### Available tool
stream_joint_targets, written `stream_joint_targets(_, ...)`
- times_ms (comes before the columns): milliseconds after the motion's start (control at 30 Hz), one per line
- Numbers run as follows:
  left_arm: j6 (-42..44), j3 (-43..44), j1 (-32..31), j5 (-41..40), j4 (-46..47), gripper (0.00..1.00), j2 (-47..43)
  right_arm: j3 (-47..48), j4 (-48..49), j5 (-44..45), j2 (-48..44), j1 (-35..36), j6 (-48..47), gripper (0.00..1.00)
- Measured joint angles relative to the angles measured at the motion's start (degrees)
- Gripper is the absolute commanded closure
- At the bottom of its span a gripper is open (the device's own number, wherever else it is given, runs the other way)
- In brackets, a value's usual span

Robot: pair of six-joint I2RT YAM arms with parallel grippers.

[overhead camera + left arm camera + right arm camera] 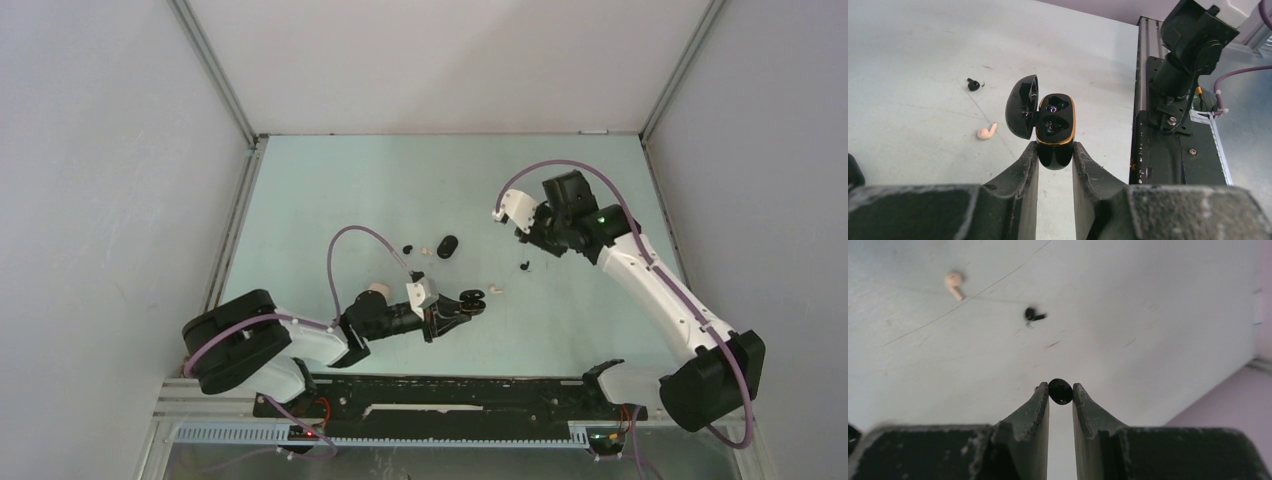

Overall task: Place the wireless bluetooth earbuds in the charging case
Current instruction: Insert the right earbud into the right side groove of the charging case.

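Our left gripper (1054, 150) is clamped on the lower body of the charging case (1054, 125), a glossy black shell with a gold rim. It is held off the bench (908, 45) with its lid swung open toward 9 o'clock. We see 2 dark wells inside the rim and cannot tell whether either is filled. In the left wrist view a whitish earbud (986, 132) lies on the bench at 9 o'clock from the case. A loose black earbud (973, 84) lies farther out at 10 o'clock. At 3 o'clock runs the black base rail (1158, 165) with an arm mount on it.

Our right gripper (1060, 388) is pinched on a tiny black earbud (1060, 392), caught right at the fingertips above the bench. In its wrist view the loose black earbud sits at 11 o'clock and the whitish one farther off at 10 o'clock.

From above, the right gripper is at 1 o'clock from the left one, well apart from it, with those 2 loose buds on the bench between them. A closed black case (447, 246) rests at 11 o'clock from the left gripper. Just beside it toward 9 o'clock lie a second whitish bud (425, 250) and another black bud (407, 248)
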Motion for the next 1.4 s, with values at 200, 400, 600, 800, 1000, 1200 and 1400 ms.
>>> stream_joint_targets(200, -2.5, 0.4, 0.0, -4.2, 0.2, 1.0, 1.0, 4.5, 5.6, 0.5, -3.8, 4.3, -5.2, 1.0)
stream_joint_targets(400, -4.3, 0.4, 0.0, -9.7, 0.3, 1.0, -2.8, -1.9, 17.0, -2.1, -18.7, 14.1, -5.7, 1.0)
stream_joint_targets(600, -4.7, -2.6, -0.1, -12.9, 5.0, 1.0, -6.7, -14.4, 29.3, 2.8, -28.2, 30.4, -6.3, 1.0)
stream_joint_targets(800, -4.1, -5.9, -0.2, -13.1, 6.8, 1.0, -10.4, -23.6, 39.2, 10.9, -29.3, 40.9, -10.8, 1.0)
stream_joint_targets(1000, -2.8, -6.1, -0.4, -13.1, 7.2, 1.0, -12.3, -24.4, 43.7, 14.5, -28.5, 41.9, -12.1, 1.0)
stream_joint_targets(1200, -1.9, -6.1, -0.7, -12.9, 7.2, 1.0, -12.4, -24.4, 45.1, 15.3, -27.9, 43.0, -12.1, 1.0)
stream_joint_targets(1400, -1.3, -6.1, -0.8, -12.8, 7.2, 1.0, -12.4, -24.4, 44.8, 14.4, -27.5, 44.3, -12.3, 1.0)
